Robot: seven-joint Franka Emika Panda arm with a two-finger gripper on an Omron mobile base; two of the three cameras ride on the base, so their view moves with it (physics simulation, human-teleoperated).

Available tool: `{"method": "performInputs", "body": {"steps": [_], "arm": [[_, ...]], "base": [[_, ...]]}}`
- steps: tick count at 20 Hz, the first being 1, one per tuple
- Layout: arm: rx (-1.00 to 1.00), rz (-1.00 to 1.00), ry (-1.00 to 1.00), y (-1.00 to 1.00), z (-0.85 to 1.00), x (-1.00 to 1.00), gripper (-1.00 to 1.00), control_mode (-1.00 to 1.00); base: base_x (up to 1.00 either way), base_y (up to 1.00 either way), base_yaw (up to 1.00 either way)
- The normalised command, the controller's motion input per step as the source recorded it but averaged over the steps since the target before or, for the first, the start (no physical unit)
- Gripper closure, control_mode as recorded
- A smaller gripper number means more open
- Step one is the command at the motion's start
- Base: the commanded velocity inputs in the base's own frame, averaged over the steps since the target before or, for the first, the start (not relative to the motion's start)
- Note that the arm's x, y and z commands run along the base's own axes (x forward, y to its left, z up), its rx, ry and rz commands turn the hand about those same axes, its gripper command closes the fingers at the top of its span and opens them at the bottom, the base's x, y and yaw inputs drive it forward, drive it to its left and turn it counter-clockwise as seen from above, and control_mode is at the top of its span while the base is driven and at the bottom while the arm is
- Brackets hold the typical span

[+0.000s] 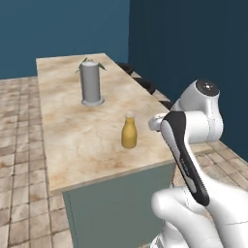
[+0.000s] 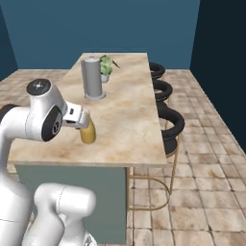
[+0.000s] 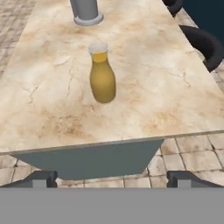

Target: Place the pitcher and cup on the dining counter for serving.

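The pitcher [image 1: 129, 133] [image 2: 88, 133] [image 3: 102, 78], a small clear carafe with orange-yellow contents, stands upright on the dining counter [image 1: 72, 131] [image 2: 129, 115] [image 3: 166, 87] near its front end. My gripper [image 3: 113, 178] is open and holds nothing. It hangs back from the pitcher, over the counter's near edge, with the pitcher ahead of it and apart from both fingertips. In the right base view my hand [image 2: 77, 117] partly covers the pitcher's neck. The cup is out of view.
A tall grey cylinder [image 1: 90, 85] [image 2: 92, 79] [image 3: 86, 11] stands farther back on the counter, with a small potted plant [image 2: 105, 67] behind it. Dark stools [image 2: 170, 122] [image 1: 145, 85] [image 3: 203, 43] line the counter's right side. Tiled floor surrounds the island.
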Motion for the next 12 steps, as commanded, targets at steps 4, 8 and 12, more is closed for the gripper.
{"method": "performInputs", "body": {"steps": [4,8,12], "arm": [[0.0,0.0,0.0,0.0,0.0,0.0,-1.0,1.0],[0.0,0.0,0.0,0.0,0.0,0.0,-1.0,1.0],[0.0,0.0,0.0,0.0,0.0,0.0,-1.0,1.0]], "base": [[-0.91,0.0,-0.54],[-0.81,0.07,-0.8],[-0.53,0.16,-0.9]]}}
